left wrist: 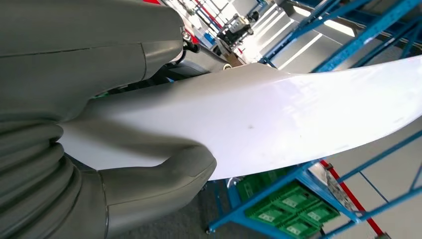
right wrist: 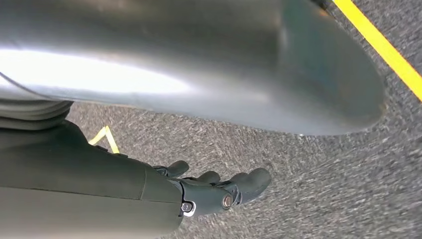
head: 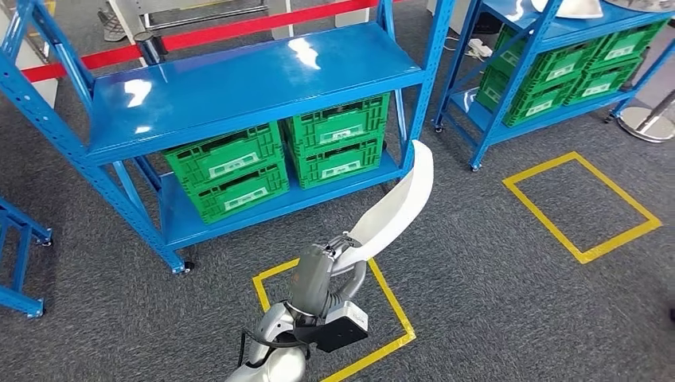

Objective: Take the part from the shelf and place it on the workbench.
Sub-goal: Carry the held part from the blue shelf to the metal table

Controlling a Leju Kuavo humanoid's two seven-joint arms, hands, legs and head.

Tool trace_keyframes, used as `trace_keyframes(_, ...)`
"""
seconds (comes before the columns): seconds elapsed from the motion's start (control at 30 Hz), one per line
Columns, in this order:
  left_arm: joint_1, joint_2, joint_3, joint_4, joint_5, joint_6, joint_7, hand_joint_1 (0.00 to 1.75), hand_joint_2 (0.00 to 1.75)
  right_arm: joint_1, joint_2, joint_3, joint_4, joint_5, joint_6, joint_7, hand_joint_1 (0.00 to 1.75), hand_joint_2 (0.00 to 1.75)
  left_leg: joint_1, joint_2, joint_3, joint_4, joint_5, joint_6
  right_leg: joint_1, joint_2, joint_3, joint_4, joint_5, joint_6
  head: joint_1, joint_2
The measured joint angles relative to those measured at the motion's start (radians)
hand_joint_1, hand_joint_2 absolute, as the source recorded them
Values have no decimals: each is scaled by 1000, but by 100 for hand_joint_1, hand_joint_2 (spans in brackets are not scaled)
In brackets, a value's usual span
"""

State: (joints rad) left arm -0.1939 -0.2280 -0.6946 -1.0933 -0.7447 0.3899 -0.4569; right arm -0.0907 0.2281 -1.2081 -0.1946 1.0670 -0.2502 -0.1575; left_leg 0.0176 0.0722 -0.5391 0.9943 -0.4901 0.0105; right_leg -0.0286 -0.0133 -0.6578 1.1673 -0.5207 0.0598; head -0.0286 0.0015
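The part (head: 402, 199), a long curved white panel, is sitting in the left hand (head: 328, 259) low in the head view, and is sweeping up toward 1 o'clock, its far tip crossing the corner post of the near shelf (head: 239, 83). In the left wrist view the part (left wrist: 278, 114) is running across the frame while the thumb (left wrist: 164, 174) is pressing one face and the fingers are clamping the other, so the hand is gripping it at one end. The part is hanging in the air above the grey floor (head: 477, 302), clear of the shelf boards. A yellow taped square (head: 334, 318) is lying on the floor under the left arm. Green crates (head: 278, 155) are resting on the shelf's lower board at 11 o'clock. A second shelf (head: 557, 64) with more crates is standing at 2 o'clock, with another yellow square (head: 581, 207) before it. The right hand (right wrist: 219, 191) is hanging over the floor, fingers apart and holding nothing
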Motion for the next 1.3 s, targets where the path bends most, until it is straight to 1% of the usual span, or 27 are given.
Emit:
trace_keyframes(0.03, -1, 0, 0, 0, 2, -3, -2, 175, 175, -1, 0, 0, 0, 0, 0, 0, 0, 0, 0, 10, -2, 8, -6, -8, 0, -19, 35, -65, 24, 1, 2, 0)
trace_keyframes(0.1, -2, 0, -1, 0, 6, -8, -8, 175, 175, -4, 0, 0, 0, -2, 0, -2, 0, 0, -3, 26, -3, 21, -17, -22, 3, -42, 71, -137, 41, -11, 5, 0)
trace_keyframes(0.17, -4, 0, -4, 0, 12, -11, -14, 175, 175, -4, -1, 0, 0, -4, -1, -4, 0, 0, -4, 40, 1, 22, -20, -34, 6, -29, 65, -138, 39, -31, 6, 0)
trace_keyframes(0.2, -6, -1, -7, 0, 15, -11, -17, 175, 175, -2, -2, 0, 0, -6, -2, -5, 0, 0, -2, 36, 2, 24, -23, -40, 5, -20, 63, -138, 40, -38, 5, 0)
trace_keyframes(0.27, -9, -1, -11, 0, 22, -11, -23, 175, 175, -2, -3, -1, 0, -8, -4, -8, 0, 0, 2, -3, -14, 67, -57, -49, 2, 0, 61, -140, 45, -51, 5, 0)
trace_keyframes(0.33, -9, 1, -15, 3, 33, -10, -32, 175, 175, -3, -4, -1, 0, -10, -5, -13, 0, 0, 2, -51, -68, 188, -124, -50, 4, 20, 58, -141, 49, -60, 3, 0)
trace_keyframes(0.37, -9, 2, -16, 6, 42, -10, -37, 175, 175, -3, -5, -2, 0, -11, -5, -16, 0, 0, 1, -61, -99, 252, -150, -48, 6, 33, 57, -140, 50, -63, 2, 0)
trace_keyframes(0.4, -8, 3, -17, 9, 54, -12, -43, 175, 175, -3, -5, -2, 0, -14, -6, -19, 0, 0, 1, -66, -119, 294, -159, -46, 8, 46, 56, -140, 50, -64, 2, 0)
trace_keyframes(0.43, -7, 3, -18, 12, 67, -15, -50, 175, 175, -2, -6, -4, 0, -16, -7, -22, 0, 0, 0, -68, -123, 298, -146, -42, 10, 61, 55, -139, 50, -64, 2, 0)
trace_keyframes(0.47, -8, 3, -18, 15, 80, -21, -57, 175, 175, -2, -7, -6, 0, -20, -8, -23, 0, 0, 0, -73, -108, 262, -115, -37, 11, 76, 55, -138, 50, -64, 2, 0)
trace_keyframes(0.5, -8, 3, -19, 16, 95, -31, -63, 175, 175, -2, -8, -9, 0, -24, -11, -24, 0, 0, -1, -89, -81, 199, -76, -30, 11, 91, 55, -136, 51, -63, 2, 0)
trace_keyframes(0.53, -9, 4, -19, 18, 110, -45, -69, 175, 175, -3, -8, -12, 0, -29, -14, -27, 0, 0, 0, -119, -53, 133, -46, -23, 11, 105, 54, -135, 52, -60, 3, 0)
trace_keyframes(0.6, -11, 4, -20, 22, 141, -81, -77, 175, 175, -5, -8, -16, 0, -42, -23, -36, 0, 0, -2, -167, -20, 50, -20, -17, 7, 130, 45, -133, 56, -48, 4, 0)
trace_keyframes(0.63, -12, 3, -20, 25, 154, -99, -78, 175, 175, -6, -8, -19, 0, -48, -27, -41, 0, 0, -4, -176, -18, 40, -22, -15, 3, 142, 40, -135, 60, -39, 5, 0)
trace_keyframes(0.67, -13, 2, -20, 28, 165, -117, -78, 175, 175, -6, -8, -23, 0, -52, -31, -44, 0, 0, -6, -165, -16, 34, -19, -14, -1, 155, 36, -138, 64, -30, 4, 0)
trace_keyframes(0.7, -16, 0, -21, 30, 173, -134, -77, 175, 175, -5, -8, -26, 0, -55, -34, -46, 0, 0, -6, -151, -14, 29, -15, -10, -3, 154, 33, -138, 65, -23, 4, 0)
trace_keyframes(0.77, -22, -3, -24, 36, 181, -161, -69, 175, 175, -5, -7, -33, 0, -57, -35, -45, 0, 0, -2, -119, -7, 16, -7, 0, 2, 109, 11, -100, 42, -14, 11, 0)
trace_keyframes(0.83, -24, -4, -26, 43, 186, -180, -56, 175, 175, -9, -7, -37, 0, -54, -36, -40, 0, 0, -2, -84, -7, 12, -5, 7, 6, 47, -44, 12, -17, -8, 18, 0)
trace_keyframes(0.9, -20, -2, -26, 49, 195, -194, -46, 175, 175, -11, -6, -38, 0, -47, -37, -29, 0, 0, -4, -47, -9, 15, -7, 9, 4, 27, -94, 115, -55, -1, 19, 0)
trace_keyframes(0.93, -18, -1, -26, 51, 198, -199, -43, 175, 175, -10, -6, -38, 0, -42, -38, -21, 0, 0, -4, -31, -9, 17, -9, 9, 3, 22, -94, 121, -48, 1, 20, 0)
trace_keyframes(1.0, -14, 1, -26, 52, 202, -203, -34, 175, 175, -7, -6, -38, 0, -33, -40, -2, 0, 0, -4, -4, -9, 22, -14, 5, 1, -2, -30, 15, 7, 3, 21, 0)
trace_keyframes(1.07, -10, 4, -26, 49, 208, -211, -25, 175, 175, -9, -6, -38, 0, -28, -41, 9, 0, 0, -9, 17, -10, 30, -22, -5, 5, -41, 39, -104, 46, -7, 22, 0)
trace_keyframes(1.1, -6, 6, -25, 45, 214, -221, -22, 175, 175, -10, -6, -38, 0, -28, -42, 9, 0, 0, -11, 24, -8, 31, -26, -11, 8, -52, 54, -130, 50, -15, 22, 0)
trace_keyframes(1.17, 2, 11, -24, 36, 227, -243, -18, 175, 175, -9, -6, -38, 0, -36, -49, 2, 0, 0, -12, 41, 0, 28, -29, -23, 12, -40, 52, -138, 50, -31, 21, 0)
trace_keyframes(1.2, 4, 12, -24, 31, 231, -253, -17, 175, 175, -8, -6, -38, 0, -41, -53, -2, 0, 0, -11, 38, 3, 28, -31, -29, 10, -31, 52, -141, 52, -37, 21, 0)
trace_keyframes(1.23, 5, 14, -24, 27, 233, -259, -16, 175, 175, -7, -6, -39, 0, -45, -55, -5, 0, 0, -9, 23, 1, 37, -41, -35, 8, -21, 52, -145, 55, -43, 21, 0)
trace_keyframes(1.3, 10, 20, -24, 21, 235, -266, -15, 175, 175, -9, -7, -39, 0, -50, -56, -7, 0, 0, -6, -29, -29, 113, -92, -43, 3, -1, 53, -150, 62, -53, 18, 0)
